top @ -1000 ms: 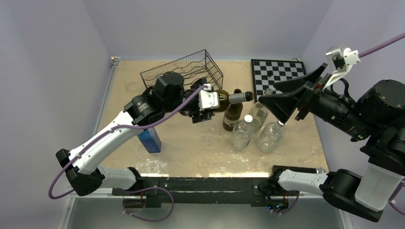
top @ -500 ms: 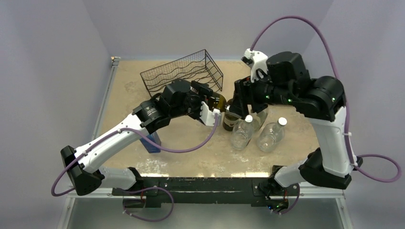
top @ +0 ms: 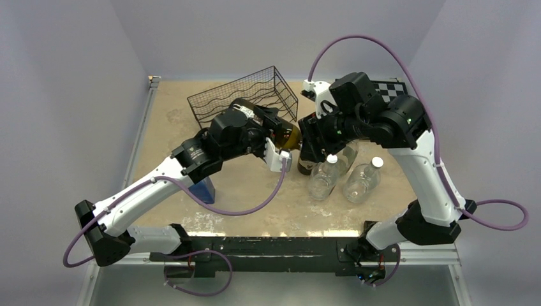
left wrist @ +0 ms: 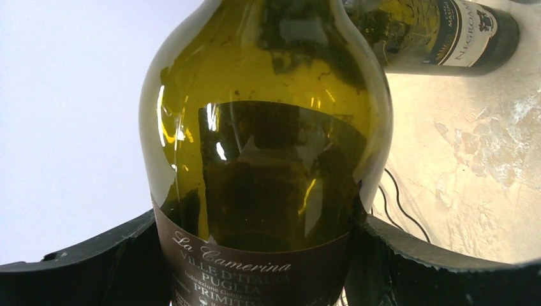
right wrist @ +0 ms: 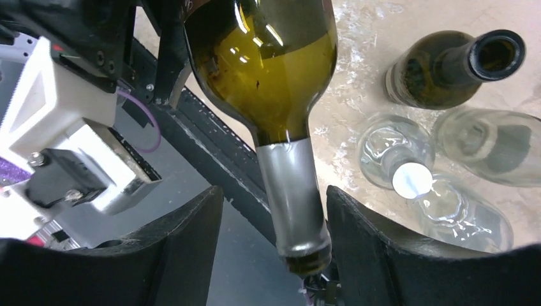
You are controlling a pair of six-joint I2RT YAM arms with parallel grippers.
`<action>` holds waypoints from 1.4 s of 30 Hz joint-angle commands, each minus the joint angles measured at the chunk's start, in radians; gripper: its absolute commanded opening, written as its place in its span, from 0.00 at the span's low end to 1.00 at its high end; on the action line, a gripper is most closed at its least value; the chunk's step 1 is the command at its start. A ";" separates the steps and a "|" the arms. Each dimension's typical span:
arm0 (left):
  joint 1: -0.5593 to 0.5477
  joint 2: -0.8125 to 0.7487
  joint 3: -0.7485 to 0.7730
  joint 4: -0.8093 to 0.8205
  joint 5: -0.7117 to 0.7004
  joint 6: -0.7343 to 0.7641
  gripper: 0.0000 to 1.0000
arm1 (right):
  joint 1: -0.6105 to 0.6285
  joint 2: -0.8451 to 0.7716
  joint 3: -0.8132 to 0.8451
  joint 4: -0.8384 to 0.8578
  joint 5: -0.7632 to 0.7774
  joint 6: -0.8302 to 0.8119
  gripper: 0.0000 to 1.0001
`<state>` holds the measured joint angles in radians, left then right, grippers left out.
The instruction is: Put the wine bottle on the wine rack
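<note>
Your left gripper (left wrist: pixel 255 224) is clamped on the olive-green glass wine bottle (left wrist: pixel 268 95). In the left wrist view its two black fingers (left wrist: pixel 96 261) press against either side of the body at the maroon label. The wine bottle hangs in the air, lying roughly on its side, just beside the near right corner of the black wire-mesh wine rack (top: pixel 245 95). It is not on the rack, and its neck points to your right.

Your right gripper (right wrist: pixel 274 197) stands open around that neck. In the right wrist view its black fingers (right wrist: pixel 373 245) flank the neck with a gap showing on each side, the one on the right narrow, so it has hold of nothing.

On the beige marbled table (top: pixel 255 204) below the neck you have a dark glass bottle with an open mouth (right wrist: pixel 446 70), standing upright. Two clear bottles with white caps (top: pixel 324 175) stand just beside it. A small blue box (top: pixel 204 189) sits near the left arm's forearm. A black-and-white chessboard (top: pixel 390 86) lies at the far right, mostly hidden behind the right arm.
</note>
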<state>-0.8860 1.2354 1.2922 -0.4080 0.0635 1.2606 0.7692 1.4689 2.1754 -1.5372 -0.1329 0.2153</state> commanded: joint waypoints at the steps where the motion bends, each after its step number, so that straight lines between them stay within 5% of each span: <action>1: -0.005 -0.063 0.051 0.140 0.040 0.017 0.00 | -0.002 0.009 -0.016 0.074 -0.058 -0.030 0.64; 19: -0.001 -0.004 0.112 0.152 0.027 -0.030 0.00 | 0.010 0.024 -0.129 0.126 -0.112 0.024 0.51; 23: 0.000 0.000 0.108 0.161 0.021 -0.034 0.00 | 0.011 0.012 -0.166 0.132 -0.100 0.045 0.35; 27: 0.001 -0.006 0.092 0.195 0.007 -0.051 0.00 | 0.010 -0.003 -0.199 0.150 -0.082 0.063 0.00; 30: 0.001 -0.024 0.061 0.240 0.002 -0.062 0.00 | 0.011 -0.015 -0.207 0.172 -0.045 0.072 0.00; 33: 0.001 -0.058 0.016 0.291 0.015 -0.071 0.48 | 0.015 -0.031 -0.197 0.204 0.005 0.081 0.00; 35: 0.001 -0.075 -0.008 0.304 0.014 -0.083 0.68 | 0.015 -0.038 -0.182 0.228 0.030 0.088 0.00; 36: 0.000 -0.079 -0.018 0.306 0.009 -0.081 0.92 | 0.015 -0.041 -0.168 0.242 0.042 0.093 0.00; 37: -0.001 -0.086 -0.029 0.303 -0.002 -0.076 0.98 | 0.014 -0.043 -0.156 0.260 0.054 0.100 0.00; 42: -0.001 -0.138 -0.102 0.347 -0.074 -0.082 0.99 | 0.014 -0.043 -0.093 0.337 0.118 0.132 0.00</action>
<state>-0.8864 1.1793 1.2217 -0.2329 0.0444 1.2133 0.7906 1.4696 1.9965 -1.3674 -0.1196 0.2996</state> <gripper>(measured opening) 0.991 0.371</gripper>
